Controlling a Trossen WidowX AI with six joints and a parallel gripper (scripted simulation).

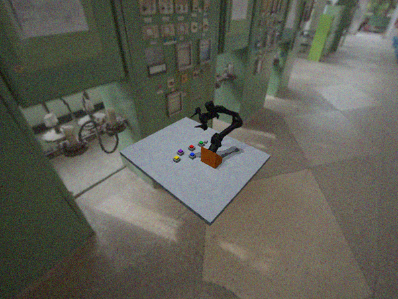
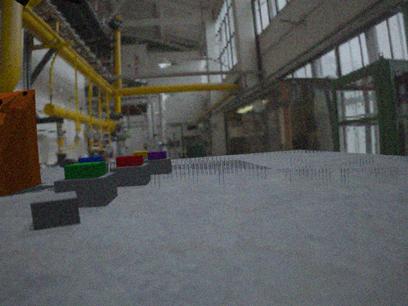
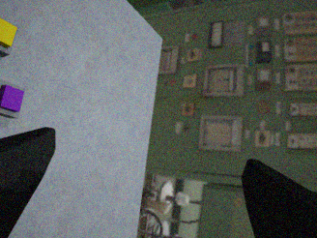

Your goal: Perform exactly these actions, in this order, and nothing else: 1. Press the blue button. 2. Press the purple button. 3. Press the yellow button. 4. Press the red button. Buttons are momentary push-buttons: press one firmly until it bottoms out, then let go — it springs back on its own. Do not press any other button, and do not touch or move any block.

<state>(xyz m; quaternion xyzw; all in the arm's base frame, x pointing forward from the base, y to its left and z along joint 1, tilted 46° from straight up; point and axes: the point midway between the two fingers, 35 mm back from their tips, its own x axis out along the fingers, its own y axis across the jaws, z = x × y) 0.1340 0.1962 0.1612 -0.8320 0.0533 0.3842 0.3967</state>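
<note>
None of the four presses is looking done: we are seeing the blue button standing raised on its grey base near the middle of the top view, with the purple button, yellow button and red button clustered just beside it. We are holding our gripper wide and empty, above and behind the buttons toward the table's far edge.

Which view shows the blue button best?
The top view: the blue button sits unobstructed near the orange base. In the exterior view only its top peeks over the green button. The wrist view misses it.
</note>
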